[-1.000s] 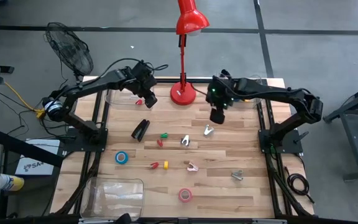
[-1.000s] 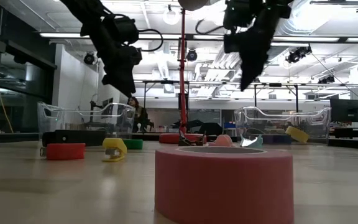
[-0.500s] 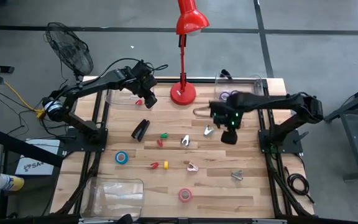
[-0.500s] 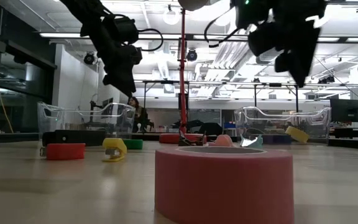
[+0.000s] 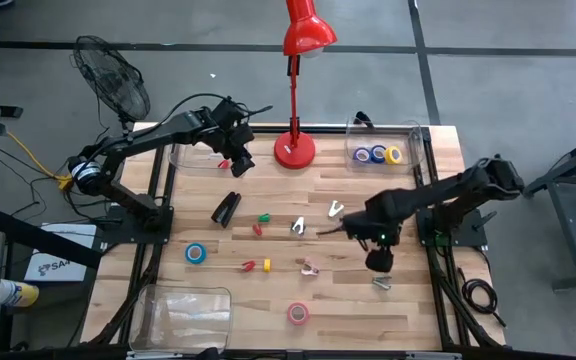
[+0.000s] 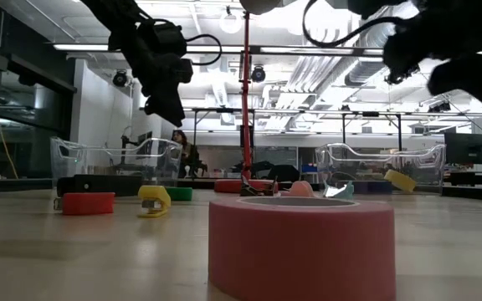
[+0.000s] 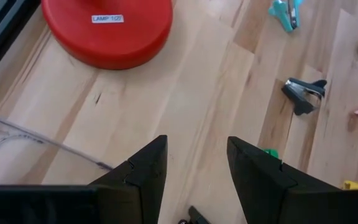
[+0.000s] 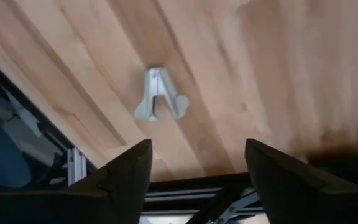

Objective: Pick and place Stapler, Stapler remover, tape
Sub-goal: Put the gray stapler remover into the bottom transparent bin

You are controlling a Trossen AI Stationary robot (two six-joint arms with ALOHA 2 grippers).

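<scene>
The black stapler (image 5: pixel 226 208) lies flat on the table's left half. A blue tape roll (image 5: pixel 196 253) and a pink tape roll (image 5: pixel 297 313) lie flat nearer the front; the pink one (image 6: pixel 301 247) fills the low view. Several small staple removers are scattered mid-table, among them a grey one (image 5: pixel 381 283) (image 8: pixel 160 96). My right gripper (image 5: pixel 376 258) (image 8: pixel 197 162) hangs open just above and short of the grey remover, touching nothing. My left gripper (image 5: pixel 238 160) (image 7: pixel 196 162) is open and empty above the table near the lamp base.
The red lamp's base (image 5: pixel 294 152) stands at the far middle. A clear bin (image 5: pixel 411 140) at the far right holds several tape rolls; other clear bins sit at the far left (image 5: pixel 193 158) and near left (image 5: pixel 186 310). A fan (image 5: pixel 113 85) stands beyond the far left corner.
My right gripper has swung from beside the lamp base toward the table's near edge and right, sinking a little and tipping more steeply down, and now hangs over the grey staple remover. The far right bin with its tape rolls has come into sight behind it.
</scene>
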